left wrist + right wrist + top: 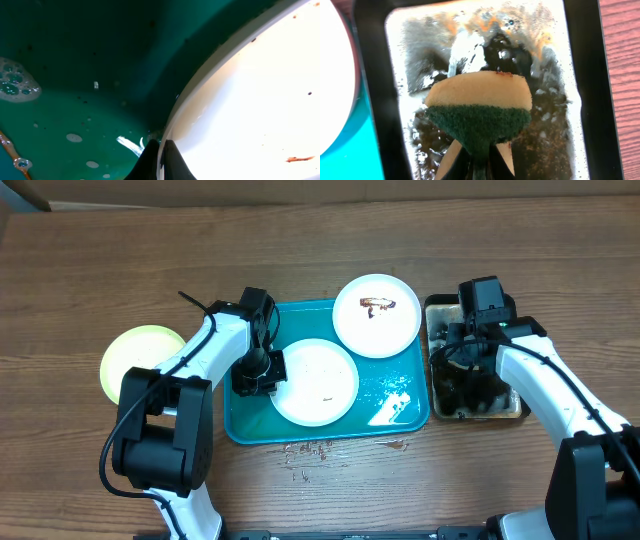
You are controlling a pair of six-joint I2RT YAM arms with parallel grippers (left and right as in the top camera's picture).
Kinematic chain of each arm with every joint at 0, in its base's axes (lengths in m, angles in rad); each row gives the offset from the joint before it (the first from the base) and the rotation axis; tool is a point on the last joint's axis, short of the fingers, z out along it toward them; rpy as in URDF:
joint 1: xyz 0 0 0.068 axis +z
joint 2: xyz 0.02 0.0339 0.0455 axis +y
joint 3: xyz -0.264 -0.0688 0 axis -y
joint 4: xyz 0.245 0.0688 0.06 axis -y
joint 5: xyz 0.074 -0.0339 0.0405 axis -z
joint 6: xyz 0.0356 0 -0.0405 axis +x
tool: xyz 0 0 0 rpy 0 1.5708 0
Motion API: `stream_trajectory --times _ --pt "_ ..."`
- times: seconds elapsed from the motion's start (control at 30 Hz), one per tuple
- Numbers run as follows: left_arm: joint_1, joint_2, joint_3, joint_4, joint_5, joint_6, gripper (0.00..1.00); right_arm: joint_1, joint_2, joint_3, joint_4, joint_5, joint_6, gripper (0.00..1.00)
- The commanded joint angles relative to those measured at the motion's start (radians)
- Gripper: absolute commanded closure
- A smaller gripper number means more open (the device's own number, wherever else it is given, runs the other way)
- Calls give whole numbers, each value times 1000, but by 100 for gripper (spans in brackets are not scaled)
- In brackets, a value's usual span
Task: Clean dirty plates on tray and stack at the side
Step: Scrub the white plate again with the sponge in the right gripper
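Left wrist view, lower edge: the left gripper (161, 159) is pinching the rim of the white plate (260, 90), its fingers pressed together on the thin edge, over the wet tray (75, 60). The likely fault is slippage: soapy water (15, 85) is making the tray floor slick, so lifting or tilting on so narrow a bite is risking the plate sliding free. Right wrist view: the right gripper (479, 162) is clamping the sponge (479, 107) over the black-rimmed basin (592, 100); a soaked sponge being carried across is liable to drip brown water onto the tray. Overhead: the left arm (215, 340) is reaching in from the tray's left side, wrist bending downward near centre frame, and the right arm (540, 375) is angling over the basin at right. Farther up, the second white plate (377, 315), smeared, is lying across the tray's upper right rim. The yellow-green plate (130, 358) is lying on the table (100, 260) at left, off the tray.
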Motion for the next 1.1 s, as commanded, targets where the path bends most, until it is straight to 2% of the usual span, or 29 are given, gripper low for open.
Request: stream_trajectory --times 0.0,0.17,0.43,0.67,0.9,1.07 --pt "-3 0 -5 -3 -23 -4 96 -4 13 -40 35 -10 0 96" --pt "-3 0 -5 -3 -23 -4 96 -4 50 -109 119 -26 0 96" --pt "-3 0 -5 -3 -23 -4 96 -4 101 -121 144 -55 0 96" --pt "-3 0 -5 -3 -23 -4 96 -4 77 -45 42 -171 -4 96" --pt "-3 0 -5 -3 -23 -4 96 -4 14 101 -82 -146 -4 96" --pt "-3 0 -5 -3 -23 -4 96 -4 0 124 -113 -74 1 96"
